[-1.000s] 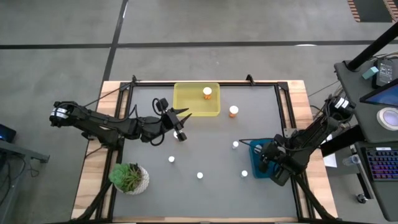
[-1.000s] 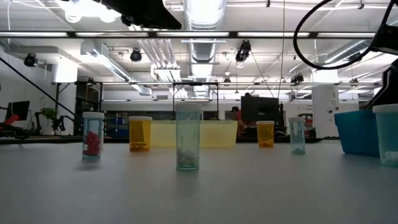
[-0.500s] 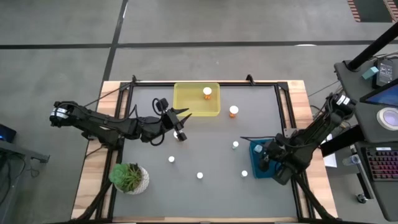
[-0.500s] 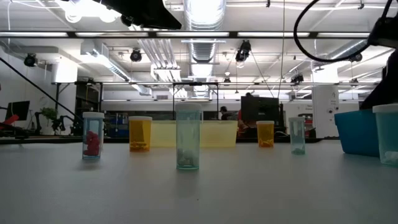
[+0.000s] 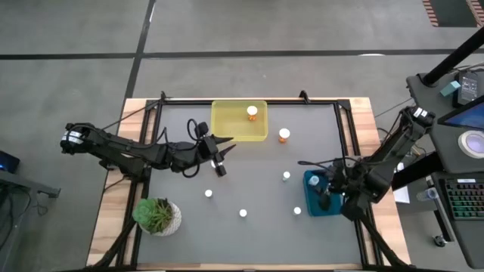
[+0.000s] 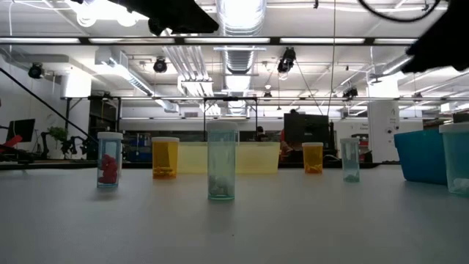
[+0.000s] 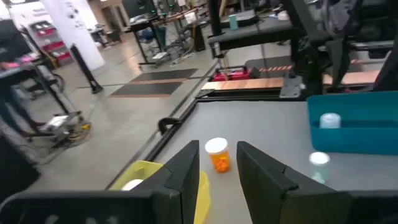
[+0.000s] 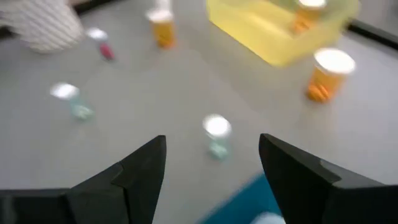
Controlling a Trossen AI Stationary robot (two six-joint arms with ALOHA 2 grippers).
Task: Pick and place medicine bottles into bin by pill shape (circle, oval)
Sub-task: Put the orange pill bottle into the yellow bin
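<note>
My left gripper hovers open and empty at the near left corner of the yellow bin. That bin holds an orange bottle. A second orange bottle stands on the table just right of the bin and shows in the left wrist view. My right gripper is part open and empty above the blue bin, which holds a white-capped bottle. Small clear bottles stand upright on the table.
A third orange bottle stands near my left gripper. A potted green plant sits at the near left corner. The table has a raised black frame. A desk with a laptop stands beyond the right edge.
My right arm has risen over the blue bin, its elbow swinging toward the far right. Its gripper stays above the bin. No bottle has moved.
</note>
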